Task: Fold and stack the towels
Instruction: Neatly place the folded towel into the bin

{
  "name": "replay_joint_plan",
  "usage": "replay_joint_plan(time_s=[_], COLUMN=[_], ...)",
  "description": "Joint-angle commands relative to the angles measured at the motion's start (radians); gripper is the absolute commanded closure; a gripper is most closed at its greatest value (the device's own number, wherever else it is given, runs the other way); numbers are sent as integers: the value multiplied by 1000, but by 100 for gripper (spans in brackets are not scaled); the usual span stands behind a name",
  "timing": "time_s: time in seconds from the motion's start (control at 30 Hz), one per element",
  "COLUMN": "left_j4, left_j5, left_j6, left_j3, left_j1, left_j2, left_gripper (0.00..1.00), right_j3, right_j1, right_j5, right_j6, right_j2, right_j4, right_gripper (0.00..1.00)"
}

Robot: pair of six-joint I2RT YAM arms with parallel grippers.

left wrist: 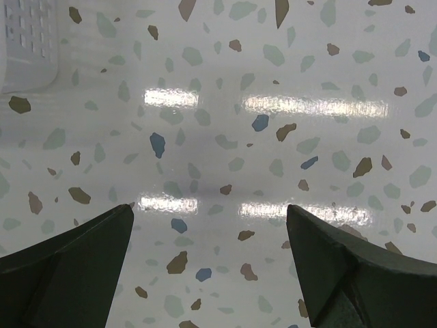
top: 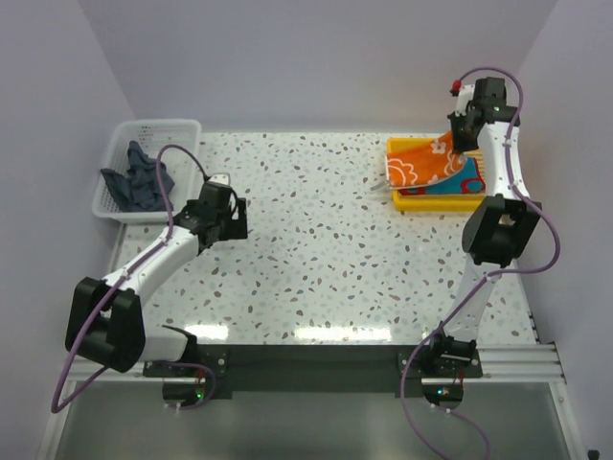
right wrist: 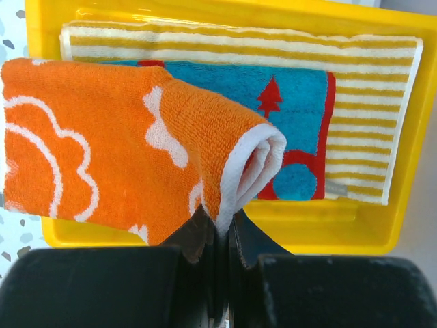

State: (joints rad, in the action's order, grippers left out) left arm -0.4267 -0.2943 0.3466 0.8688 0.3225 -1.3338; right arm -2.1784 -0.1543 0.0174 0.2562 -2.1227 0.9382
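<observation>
Surroundings: glossy white speckled stone-pattern table top [top: 326,249], boxed in by plain pale lilac walls [top: 316,57].

The walls close me in at the back, left and right, all bare and evenly lit. My table is flecked with brown, grey-green and blue chips. Soft rectangular glare patches of overhead light [top: 326,333] lie in a row near its front. A flat black strip [top: 316,356] and a ribbed silver aluminium rail [top: 522,359] run along the near edge, with a dull grey panel [top: 287,426] below.

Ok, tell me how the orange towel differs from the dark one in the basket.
The orange towel is folded; the dark towel lies crumpled. The orange towel is pinched by the right gripper over the yellow tray; the dark towel sits untouched in the white basket. Both are cloths.
</observation>
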Motion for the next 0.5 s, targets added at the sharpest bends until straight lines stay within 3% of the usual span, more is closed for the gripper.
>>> replay_joint_plan(time_s=[0.0,0.47], left_j4=[40,40], left_j5=[6,20], left_j6=[-23,-24], left_j3=[-4,1], left_j1=[-8,-8], left_j2=[-7,-33], left_gripper=[0,0], right_j3=[-32,23], right_j1=[-10,-10], right_j5=[-16,-126], right_j6=[26,51], right_j2=[-5,-66], right_j4=[-36,-124], right_gripper=[100,100])
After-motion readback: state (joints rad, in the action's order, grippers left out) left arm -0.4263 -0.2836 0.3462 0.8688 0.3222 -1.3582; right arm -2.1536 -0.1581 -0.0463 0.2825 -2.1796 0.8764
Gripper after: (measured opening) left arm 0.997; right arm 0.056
